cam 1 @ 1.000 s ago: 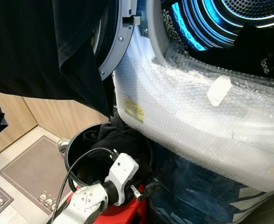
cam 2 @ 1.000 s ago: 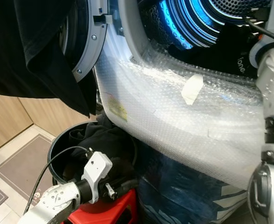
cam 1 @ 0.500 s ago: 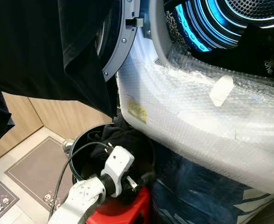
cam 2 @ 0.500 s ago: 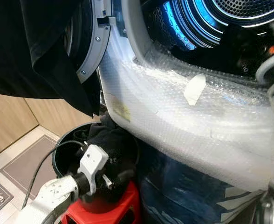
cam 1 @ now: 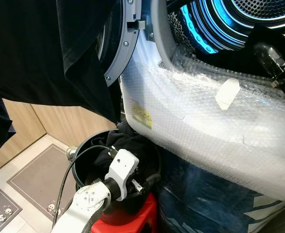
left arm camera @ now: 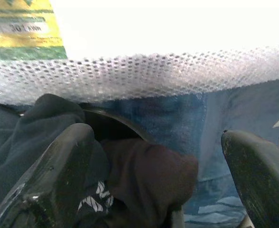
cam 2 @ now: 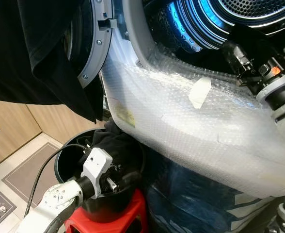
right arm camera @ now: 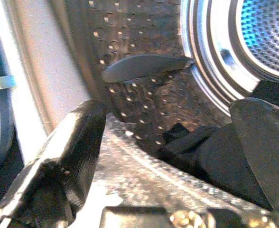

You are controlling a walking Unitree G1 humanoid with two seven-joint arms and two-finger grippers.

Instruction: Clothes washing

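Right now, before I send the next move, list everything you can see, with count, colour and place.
Washing machine: one, white, bubble-wrapped front, ahead.
Drum: one, steel, blue-lit, dark clothes inside.
Door: one, grey-rimmed, open, left of the drum.
Hanging garment: one, black, draped over the door.
Bucket: one, black, holding dark clothes, on a stool.
Stool: one, red.
Mats: two, grey, on the floor.
Left gripper: open, above the bucket's clothes.
Right gripper: open, at the drum mouth.

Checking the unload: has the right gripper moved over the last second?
Yes. The right gripper is now at the drum mouth, just above the bubble wrap on the washer front; a second ago its fingers were not there. Fingers are open.
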